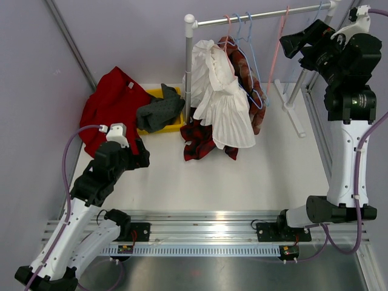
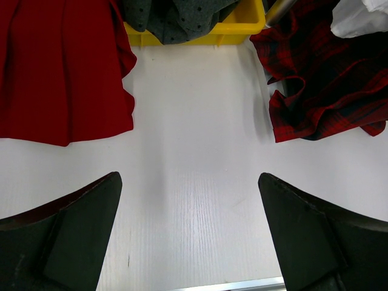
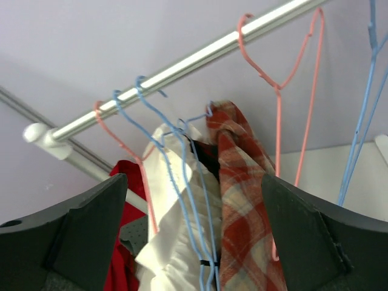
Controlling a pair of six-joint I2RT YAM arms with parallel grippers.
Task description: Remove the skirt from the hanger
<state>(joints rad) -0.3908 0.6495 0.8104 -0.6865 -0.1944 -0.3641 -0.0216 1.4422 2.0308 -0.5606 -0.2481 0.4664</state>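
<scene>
Yellow bin (image 1: 173, 127) holds a grey garment (image 1: 160, 109).

Lighting is bright, even and diffuse, coming from overhead. There is specular glare on the aluminium rail (image 1: 221, 230) at the near edge. The white table (image 2: 194, 182) is nearly washed out, with a faint, soft shadow beside the red plaid garment (image 2: 327, 91). The right gripper's fingers (image 3: 73, 242) are dark and soft-edged.

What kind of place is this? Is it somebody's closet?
Probably a robot lab, not a closet. Two robot arms are bolted to a metal rail at a white table, and the clothes rail with wire hangers looks set up for practice.
</scene>
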